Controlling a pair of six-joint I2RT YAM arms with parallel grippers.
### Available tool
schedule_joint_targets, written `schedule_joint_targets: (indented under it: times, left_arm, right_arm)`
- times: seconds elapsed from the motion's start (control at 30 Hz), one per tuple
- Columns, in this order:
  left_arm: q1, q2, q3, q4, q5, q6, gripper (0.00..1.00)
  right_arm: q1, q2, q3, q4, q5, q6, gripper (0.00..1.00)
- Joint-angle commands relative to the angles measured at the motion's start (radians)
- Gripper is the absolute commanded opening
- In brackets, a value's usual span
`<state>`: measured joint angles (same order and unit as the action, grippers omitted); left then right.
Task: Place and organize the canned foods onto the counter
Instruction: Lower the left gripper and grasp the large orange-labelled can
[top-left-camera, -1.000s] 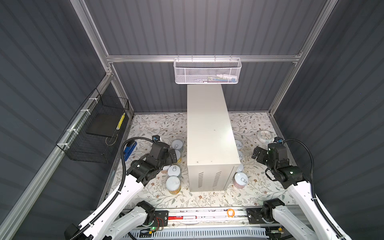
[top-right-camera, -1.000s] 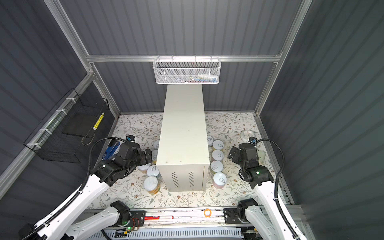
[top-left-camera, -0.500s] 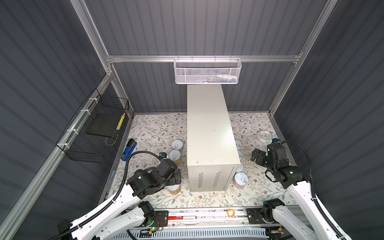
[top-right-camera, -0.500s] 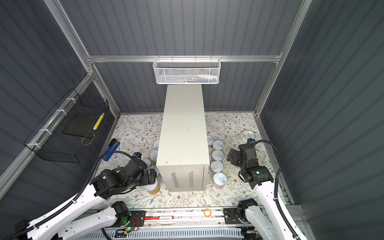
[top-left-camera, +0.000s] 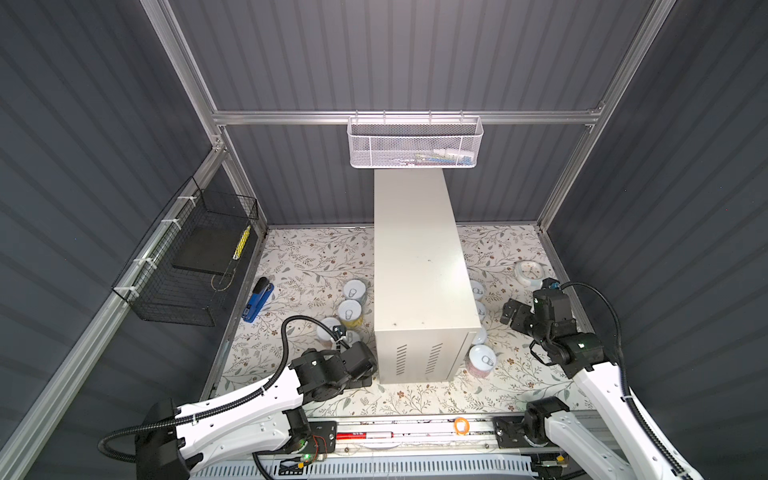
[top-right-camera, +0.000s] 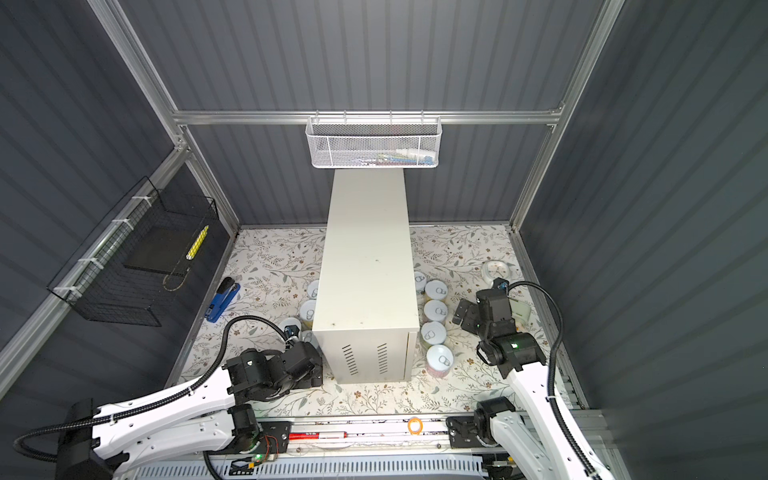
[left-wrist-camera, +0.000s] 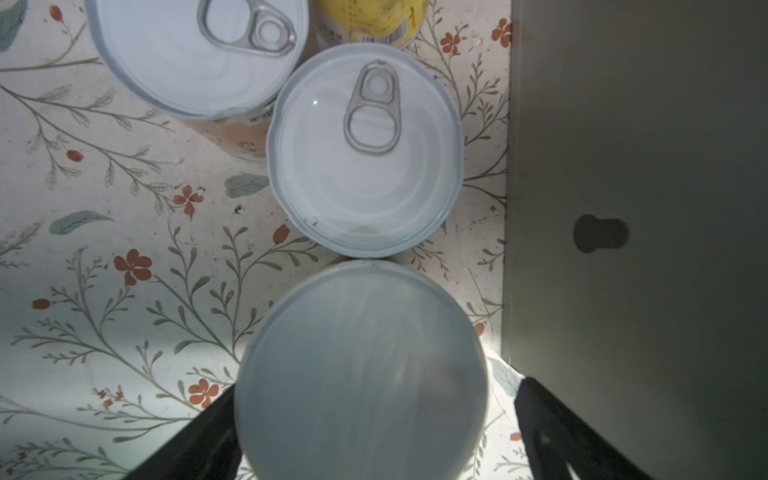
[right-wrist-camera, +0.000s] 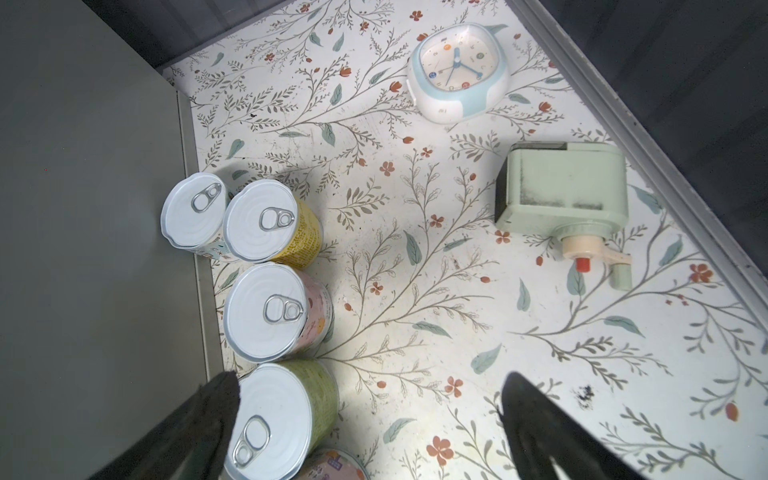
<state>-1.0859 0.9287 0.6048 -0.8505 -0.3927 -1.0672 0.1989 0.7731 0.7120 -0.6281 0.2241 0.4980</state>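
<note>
Left gripper (left-wrist-camera: 370, 415) is spread wide astride a tin (left-wrist-camera: 360, 357) just beside the worktop's (top-left-camera: 419, 266) left wall, and nothing is on top yet. It's a tight gap: a finger could scrape that wall or tip the neighbouring tin (left-wrist-camera: 365, 149). Right gripper (right-wrist-camera: 370, 390) is wide too, empty, above the row of tins (right-wrist-camera: 266, 311) by the worktop's right wall.

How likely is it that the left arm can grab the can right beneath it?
Probably yes: the can sits between its open fingers, with nothing on top. The counter beside it leaves only a narrow gap.
</note>
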Motion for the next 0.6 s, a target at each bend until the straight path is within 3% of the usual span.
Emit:
schedule_joint_targets:
  times: [0.0,0.2,0.57]
  left_arm:
    - [-0.008,-0.029,-0.05,0.04,-0.045,-0.078,0.99]
    - [-0.008,-0.073,-0.126,0.135,-0.128,-0.106,0.98]
    - [-0.012,0.044,-0.195,0.336,-0.171,-0.095,0.97]
  right_arm:
    - [0.003,-0.006,-0.017,0.0,-0.005,0.011,0.99]
    - [0.003,-0.003,-0.03,0.017,-0.021,0.008,0.99]
    - [0.003,0.0,-0.034,0.031,-0.029,0.007,0.99]
